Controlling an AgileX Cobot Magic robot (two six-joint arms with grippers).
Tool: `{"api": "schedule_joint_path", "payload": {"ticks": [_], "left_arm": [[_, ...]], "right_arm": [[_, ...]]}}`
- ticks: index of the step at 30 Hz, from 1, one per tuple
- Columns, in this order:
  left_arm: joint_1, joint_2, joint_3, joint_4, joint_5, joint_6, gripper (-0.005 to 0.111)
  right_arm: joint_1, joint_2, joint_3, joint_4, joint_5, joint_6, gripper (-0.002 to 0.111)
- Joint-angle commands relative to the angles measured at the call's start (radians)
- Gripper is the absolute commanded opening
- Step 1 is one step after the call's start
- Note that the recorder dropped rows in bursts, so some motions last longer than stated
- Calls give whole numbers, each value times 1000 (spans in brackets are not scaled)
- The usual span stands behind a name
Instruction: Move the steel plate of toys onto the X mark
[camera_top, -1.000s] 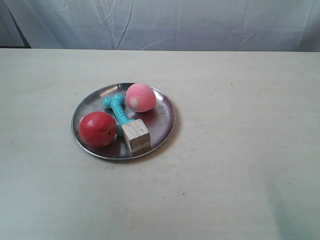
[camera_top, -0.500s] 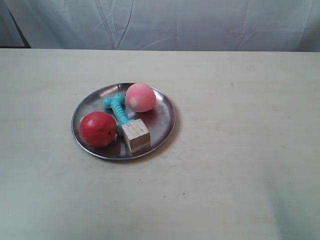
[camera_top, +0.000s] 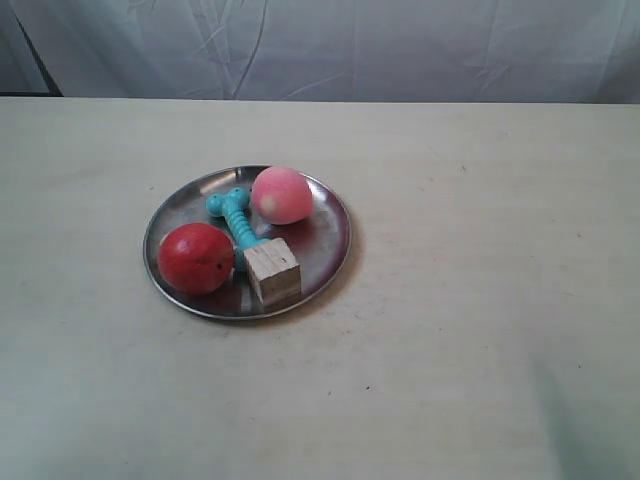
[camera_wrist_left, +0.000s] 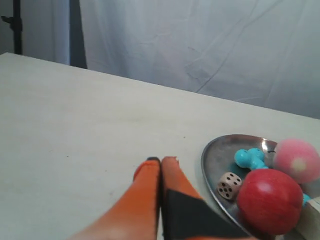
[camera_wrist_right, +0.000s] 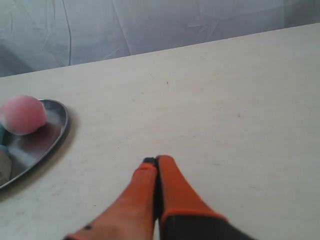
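Note:
The steel plate (camera_top: 325, 240) lies left of the table's middle in the exterior view. It holds a red ball-like fruit (camera_top: 195, 258), a pink peach-like ball (camera_top: 281, 194), a turquoise bone-shaped piece (camera_top: 235, 218) and a pale wooden cube (camera_top: 272, 271). Neither arm shows in that view. My left gripper (camera_wrist_left: 161, 160) is shut and empty over bare table, a short way from the plate's rim (camera_wrist_left: 206, 155), with the red fruit (camera_wrist_left: 270, 200) beyond it. My right gripper (camera_wrist_right: 156, 161) is shut and empty, further from the plate (camera_wrist_right: 55, 132) and the pink ball (camera_wrist_right: 22, 115). I can make out no X mark.
A small spotted die (camera_wrist_left: 230, 185) sits on the plate beside the red fruit in the left wrist view. A creased white cloth (camera_top: 330, 45) hangs behind the table's far edge. Pale tabletop (camera_top: 480, 300) stretches wide on the exterior view's right.

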Motion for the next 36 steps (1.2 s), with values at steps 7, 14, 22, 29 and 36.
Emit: {"api": "schedule_joint_path", "payload": {"ticks": [7,14,22,29,36], "left_arm": [[77,-17,7,7,2,-38,0],[77,-17,7,9,1,-38,0],[77,-17,7,9,1,-38,0],[77,-17,7,9,1,-36,0],[77,-17,7,9,1,-36,0]], "right_arm": [[-6,-6,2,-8,-7,-1,1],[-6,-6,2,-8,-7,-1,1],[-6,-6,2,-8,-7,-1,1],[-6,-6,2,-6,-6,-1,1],[-6,-6,2,-6,-6,-1,1]]}}
